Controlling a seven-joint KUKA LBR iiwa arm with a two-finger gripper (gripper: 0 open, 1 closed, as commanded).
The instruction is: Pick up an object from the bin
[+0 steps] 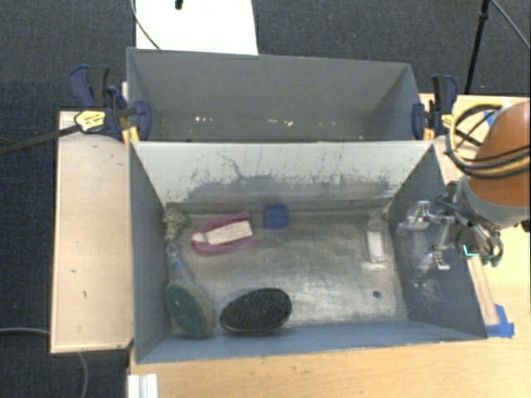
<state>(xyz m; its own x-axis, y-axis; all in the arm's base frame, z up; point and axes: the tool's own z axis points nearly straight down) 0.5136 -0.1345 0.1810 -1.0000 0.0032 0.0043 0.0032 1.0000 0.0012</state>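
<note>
Just right of the small pale piece [377, 249], the tool [430, 243] is hanging over the sloping right wall of the grey bin [274, 164]. Whether it is standing wide or narrow I cannot tell. The pale piece is lying on the bin floor, nearest to it of all the things. Further left of that piece, a blue block [275, 216], a pink packet [222, 233] with a white label, a black oval brush [255, 309] and a green round brush [187, 303] are lying in two close pairs. The risk, as I judge it: coming down from here, the tool may be striking the slanted wall and skidding, or knocking the pale piece aside instead of closing round it.
</note>
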